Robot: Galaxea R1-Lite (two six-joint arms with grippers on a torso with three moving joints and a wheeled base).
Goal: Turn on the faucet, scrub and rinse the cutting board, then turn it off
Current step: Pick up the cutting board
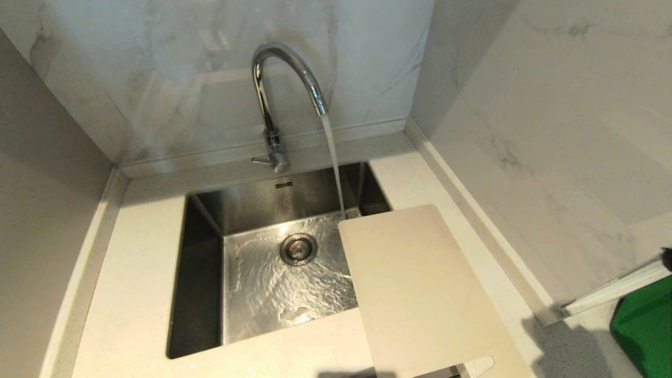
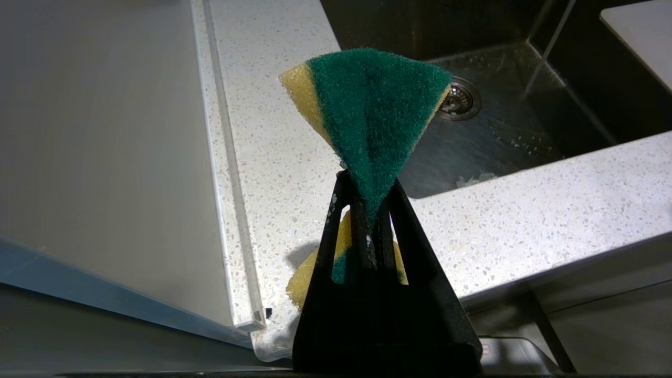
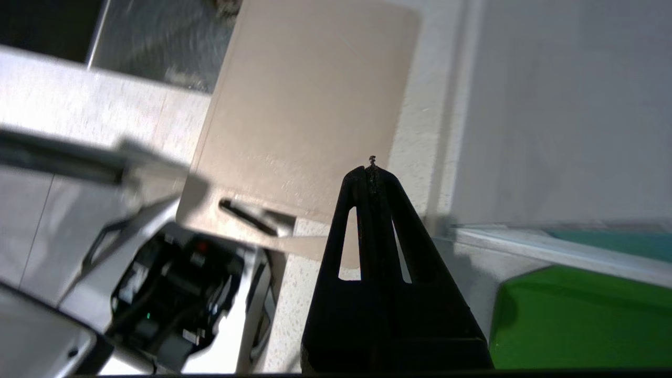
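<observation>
Beside sink [image 1: 202,273], one cutting board [image 1: 420,294], one running faucet [image 1: 273,94], one sponge [image 2: 373,115]

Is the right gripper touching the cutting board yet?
Cannot tell. In the right wrist view the shut right gripper overlaps the cutting board, with no contact or gap visible. The head view does not show the gripper.

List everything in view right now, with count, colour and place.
faucet: 1, chrome, behind the sink, water running
sink: 1, steel, set in the counter, wet floor
cutting board: 1, cream, on the counter, corner over the sink's right edge
green slab: 1, bright green, far right
sponge: 1, green and yellow, in the left pincer
left pincer: shut on the sponge, above the counter's front edge
right pincer: shut, empty, above the cutting board's near end
</observation>
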